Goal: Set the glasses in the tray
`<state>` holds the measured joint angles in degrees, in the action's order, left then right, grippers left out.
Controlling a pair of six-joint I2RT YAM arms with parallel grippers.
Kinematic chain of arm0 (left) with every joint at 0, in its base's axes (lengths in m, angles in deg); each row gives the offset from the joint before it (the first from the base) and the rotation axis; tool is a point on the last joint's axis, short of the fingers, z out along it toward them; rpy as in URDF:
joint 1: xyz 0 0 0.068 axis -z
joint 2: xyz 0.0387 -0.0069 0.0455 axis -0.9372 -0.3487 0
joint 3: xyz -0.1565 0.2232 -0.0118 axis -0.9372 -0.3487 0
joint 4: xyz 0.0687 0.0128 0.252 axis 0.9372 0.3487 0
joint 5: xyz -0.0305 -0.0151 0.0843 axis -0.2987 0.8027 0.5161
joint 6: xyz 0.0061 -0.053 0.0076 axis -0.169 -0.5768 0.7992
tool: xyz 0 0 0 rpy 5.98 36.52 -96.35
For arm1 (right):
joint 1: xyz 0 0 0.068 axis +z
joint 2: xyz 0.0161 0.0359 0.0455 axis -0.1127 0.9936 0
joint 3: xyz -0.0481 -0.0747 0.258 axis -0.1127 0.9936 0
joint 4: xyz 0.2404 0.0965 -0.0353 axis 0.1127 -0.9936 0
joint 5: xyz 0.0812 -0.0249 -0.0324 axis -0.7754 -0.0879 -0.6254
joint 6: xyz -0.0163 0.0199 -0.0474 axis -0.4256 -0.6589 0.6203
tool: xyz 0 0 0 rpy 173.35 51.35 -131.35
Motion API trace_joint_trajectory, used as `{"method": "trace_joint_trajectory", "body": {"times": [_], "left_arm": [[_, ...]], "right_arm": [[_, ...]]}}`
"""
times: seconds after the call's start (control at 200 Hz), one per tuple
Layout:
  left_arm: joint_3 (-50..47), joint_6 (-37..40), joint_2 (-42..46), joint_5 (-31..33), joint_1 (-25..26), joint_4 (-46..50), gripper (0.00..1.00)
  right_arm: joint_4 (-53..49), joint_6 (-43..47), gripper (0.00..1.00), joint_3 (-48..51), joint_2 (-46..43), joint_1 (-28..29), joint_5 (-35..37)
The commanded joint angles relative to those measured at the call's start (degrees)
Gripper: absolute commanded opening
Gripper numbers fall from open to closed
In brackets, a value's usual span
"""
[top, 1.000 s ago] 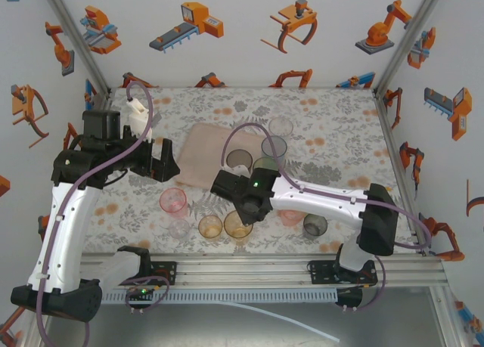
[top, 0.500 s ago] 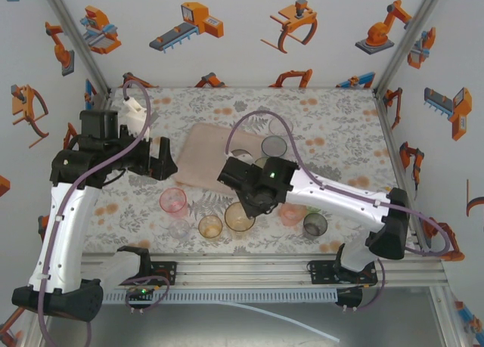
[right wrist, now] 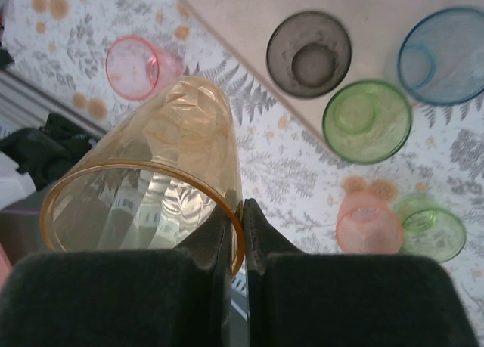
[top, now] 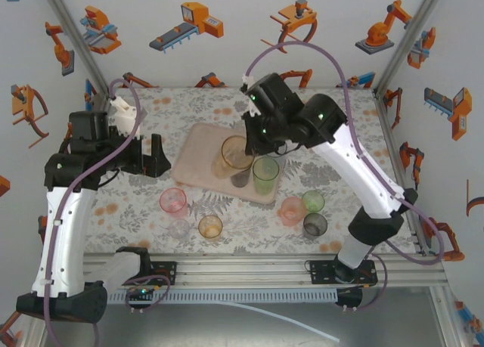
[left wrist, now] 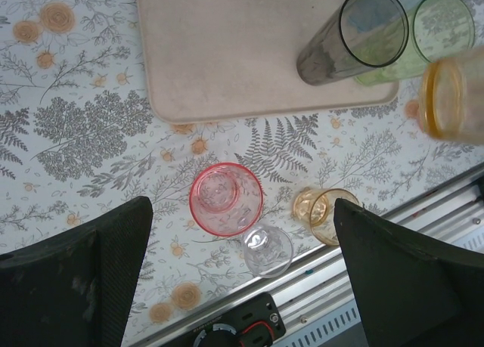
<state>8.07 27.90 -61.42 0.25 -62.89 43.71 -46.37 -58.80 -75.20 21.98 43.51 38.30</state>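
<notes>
My right gripper (right wrist: 242, 218) is shut on the rim of a tall amber glass (right wrist: 166, 158), pinching its wall. It holds that amber glass (top: 237, 152) in the air over the pale pink tray (top: 204, 147). A smoky grey glass (top: 240, 177) and a tall green glass (top: 265, 175) stand on the tray's near right end, with a blue glass (right wrist: 446, 56) beside them. My left gripper (top: 155, 156) hangs open left of the tray, high above a pink glass (left wrist: 225, 199), a clear glass (left wrist: 266, 250) and a short amber glass (left wrist: 324, 215).
A salmon glass (top: 291, 210), a short green glass (top: 313, 202) and a dark grey glass (top: 314, 224) stand on the table's front right. The metal rail (top: 249, 270) runs along the near edge. Patterned walls close in the left, right and back.
The right arm has lifted the tall amber glass from the front of the table and swung it back over the tray. The left arm has drifted slightly left.
</notes>
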Motion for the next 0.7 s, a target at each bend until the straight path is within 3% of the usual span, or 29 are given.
{"method": "trace_joint_trajectory", "body": {"times": [0.0,0.19,0.696], "left_arm": [[1.58,-0.74,1.26,-1.01,-0.46,0.13,0.97],[1.75,-0.6,1.2,-1.15,-0.72,0.39,0.97],[0.89,-0.34,0.67,-1.24,-1.04,0.03,0.97]], "right_arm": [[-3.66,5.12,0.0,-7.96,5.86,-3.78,-2.71],[-2.64,7.27,0.0,-16.09,13.75,-8.93,-1.0],[6.6,9.96,0.0,-8.91,17.88,-12.16,9.6]]}}
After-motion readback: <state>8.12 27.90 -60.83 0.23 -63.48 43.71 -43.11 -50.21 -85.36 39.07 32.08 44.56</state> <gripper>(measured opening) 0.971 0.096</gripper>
